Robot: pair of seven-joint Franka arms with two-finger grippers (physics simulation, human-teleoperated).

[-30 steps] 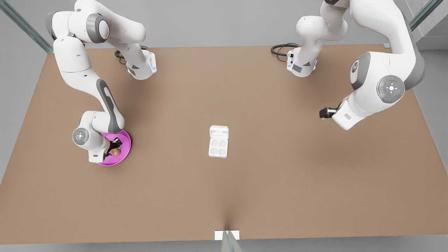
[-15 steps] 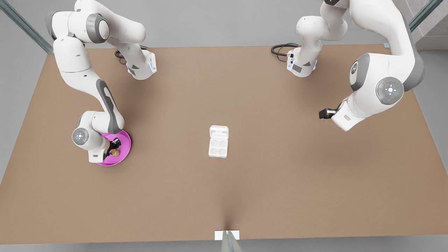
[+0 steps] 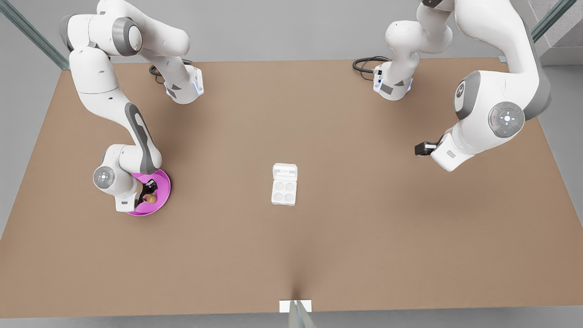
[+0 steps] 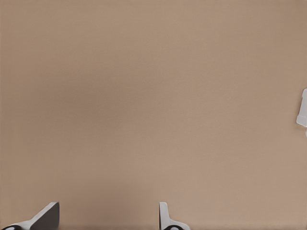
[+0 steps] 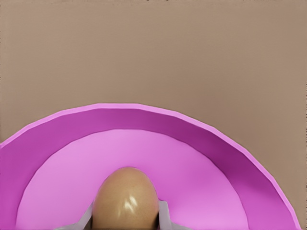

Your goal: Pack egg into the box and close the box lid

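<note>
The tan-brown egg [image 3: 149, 198] [image 5: 127, 199] lies in a round pink plate [image 3: 162, 181] [image 5: 144, 120] on the front view's left. My right gripper [image 3: 148, 194] [image 5: 125, 218] reaches down into the plate, its two fingers pressed against either side of the egg, shut on it. The white box [image 3: 283, 192] sits mid-table with its four cups bare and the box lid [image 3: 284, 172] lying flat open behind it. My left gripper [image 3: 420, 148] [image 4: 108, 218] hangs open above bare table on the front view's right, far from the box; a sliver of the box [image 4: 302, 109] shows at that view's edge.
The brown table [image 3: 364, 228] spreads wide around the box. Both arm bases and black cables [image 3: 364, 64] stand along the far edge. A small white tab [image 3: 295, 305] sits at the near edge.
The left arm on the front view's right has shifted slightly. The right gripper has stayed around the egg in the plate, with the egg barely nudged.
</note>
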